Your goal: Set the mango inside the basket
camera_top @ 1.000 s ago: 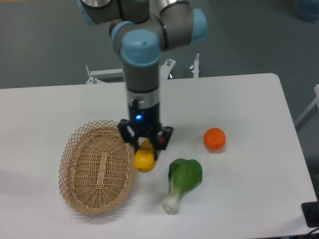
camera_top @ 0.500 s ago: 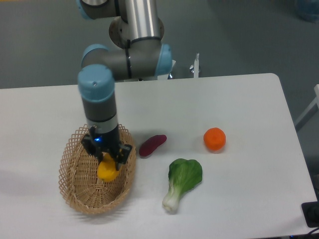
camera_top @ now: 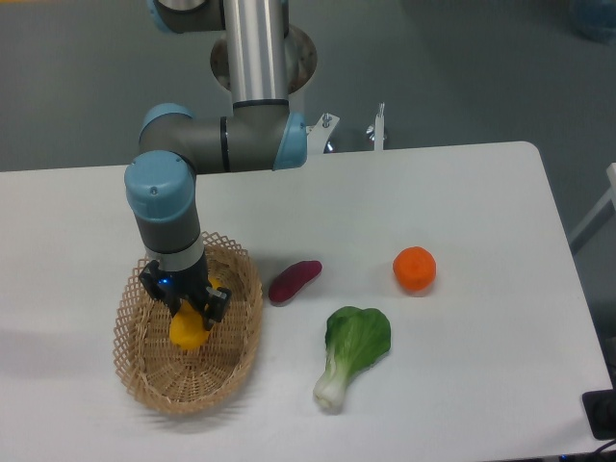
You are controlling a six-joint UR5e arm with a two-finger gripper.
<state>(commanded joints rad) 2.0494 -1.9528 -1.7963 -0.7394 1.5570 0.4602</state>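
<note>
Holding mango (camera_top: 190, 328) clamped in tool (camera_top: 187, 310), lower left of frame; fruit hangs directly over basket (camera_top: 231, 361) interior, long axis roughly vertical.

Silver-grey tubular arm (camera_top: 258, 58) with pale blue joint caps, black fingers (camera_top: 214, 304) and a small blue light

Tool (camera_top: 189, 306) downward, fingers closed

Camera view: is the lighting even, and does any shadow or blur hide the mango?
Camera view: soft even light, faint shadows under the bok choy and basket; image slightly soft; the mango is partly hidden by the pincer, not by shadow.
</note>
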